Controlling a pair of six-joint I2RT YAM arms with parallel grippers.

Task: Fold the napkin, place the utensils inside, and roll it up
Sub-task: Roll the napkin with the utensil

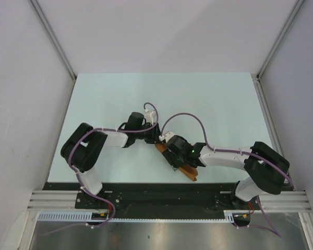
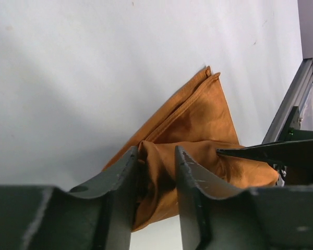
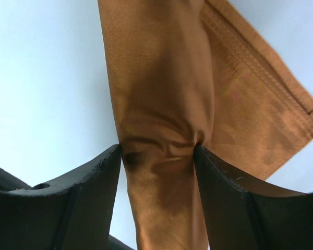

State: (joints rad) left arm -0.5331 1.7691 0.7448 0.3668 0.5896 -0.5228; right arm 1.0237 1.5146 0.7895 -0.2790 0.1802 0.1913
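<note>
The rust-orange napkin [image 1: 190, 173] lies bunched into a long roll near the table's front middle, between the two arms. In the left wrist view the napkin [image 2: 198, 120] shows a folded, hemmed corner pointing away. My left gripper [image 2: 157, 161] has its jaws apart around a loose fold at the roll's end. It sits at the napkin's far-left end [image 1: 157, 140]. My right gripper [image 3: 157, 151] squeezes the rolled napkin [image 3: 161, 78] across its width, and the cloth creases at both pads. It holds the roll's middle [image 1: 173, 159]. No utensils are in view.
The pale table [image 1: 146, 99] is walled on three sides by white panels. A metal rail [image 1: 167, 200] runs along the near edge, close to the napkin, and shows at the right of the left wrist view [image 2: 292, 104]. One right finger [image 2: 271, 152] reaches in there.
</note>
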